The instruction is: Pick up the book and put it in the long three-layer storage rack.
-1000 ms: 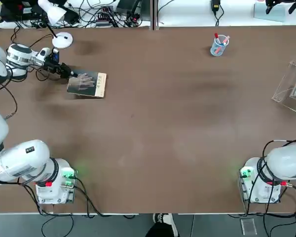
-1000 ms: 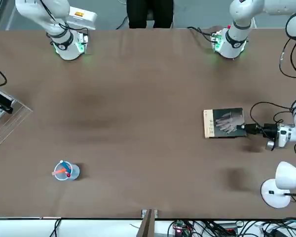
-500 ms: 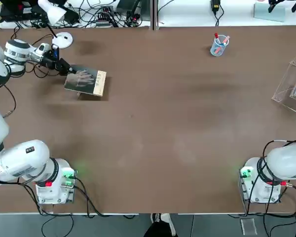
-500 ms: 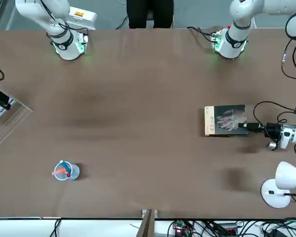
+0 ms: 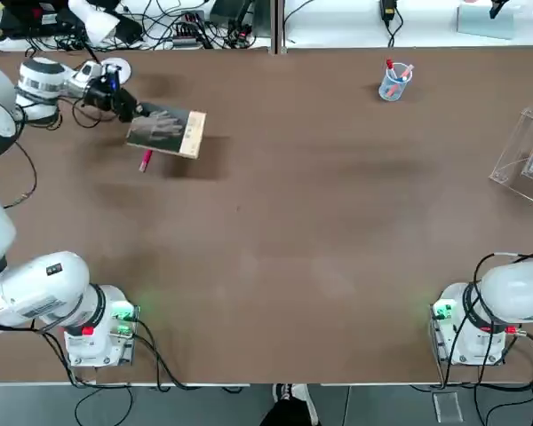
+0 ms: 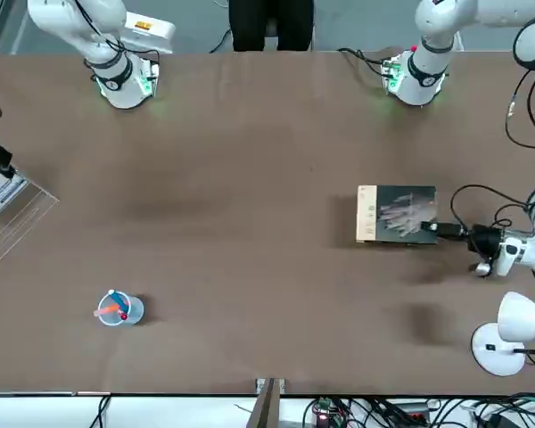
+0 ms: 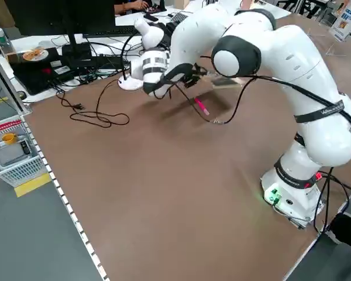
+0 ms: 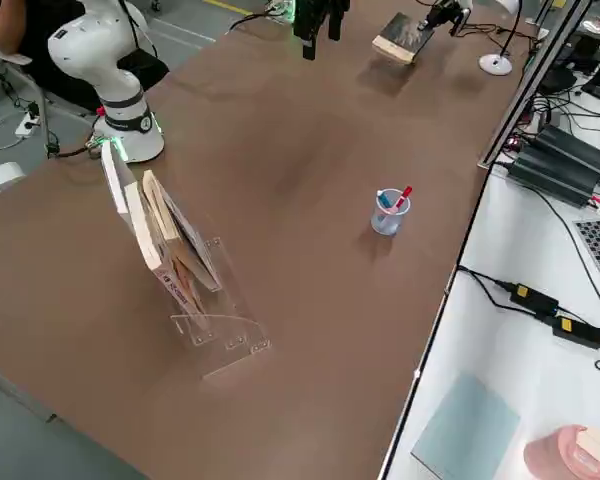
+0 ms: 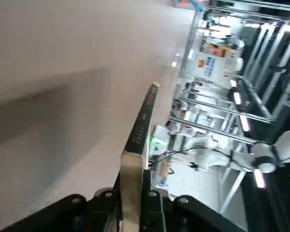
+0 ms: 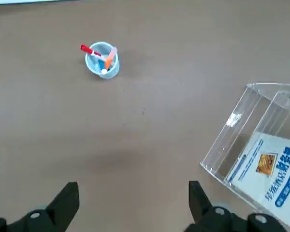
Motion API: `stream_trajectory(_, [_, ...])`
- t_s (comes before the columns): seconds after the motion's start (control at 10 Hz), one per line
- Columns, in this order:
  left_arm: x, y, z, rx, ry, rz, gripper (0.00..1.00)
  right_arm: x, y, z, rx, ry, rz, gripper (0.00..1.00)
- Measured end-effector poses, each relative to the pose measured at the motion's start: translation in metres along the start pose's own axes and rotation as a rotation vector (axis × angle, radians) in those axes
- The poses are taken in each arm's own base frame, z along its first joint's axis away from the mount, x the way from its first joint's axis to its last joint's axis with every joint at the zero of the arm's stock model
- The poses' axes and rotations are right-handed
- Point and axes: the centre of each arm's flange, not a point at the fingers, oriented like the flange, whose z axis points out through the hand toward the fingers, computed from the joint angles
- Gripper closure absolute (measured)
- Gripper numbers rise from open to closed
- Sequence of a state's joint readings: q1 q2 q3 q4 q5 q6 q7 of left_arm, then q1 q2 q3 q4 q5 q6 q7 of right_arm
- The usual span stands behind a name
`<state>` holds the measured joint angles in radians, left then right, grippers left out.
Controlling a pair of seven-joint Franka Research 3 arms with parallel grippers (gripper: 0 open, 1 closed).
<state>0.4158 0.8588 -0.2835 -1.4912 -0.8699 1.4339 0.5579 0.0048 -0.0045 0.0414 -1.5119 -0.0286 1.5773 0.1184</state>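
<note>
Left gripper (image 9: 131, 193) clamped on book (image 9: 138, 140). Rack (image 5: 531, 153) cut off at top view's edge. Right gripper (image 10: 134, 198), fingers apart, near rack, cup (image 10: 102, 61).

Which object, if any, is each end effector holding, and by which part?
The left end effector grips the book by one edge; the right holds nothing.

2 white arms (image 5: 49, 282) (image 6: 80, 18) w/ black joint bands & cables (image 7: 316, 96).
</note>
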Motion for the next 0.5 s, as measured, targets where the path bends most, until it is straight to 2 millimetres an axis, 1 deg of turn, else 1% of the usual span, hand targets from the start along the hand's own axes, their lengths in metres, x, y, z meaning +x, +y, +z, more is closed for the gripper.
stream_trajectory(0.2, [0.013,0.025,0.026,-0.063,-0.016,-0.01,1.0,-0.003,-0.002,-0.004,0.001,0.002,-0.003,0.0])
stream_trajectory(0.5, [0.028,0.067,0.066,-0.14,-0.053,-0.009,1.0,-0.003,-0.003,-0.003,0.001,0.001,-0.003,0.0])
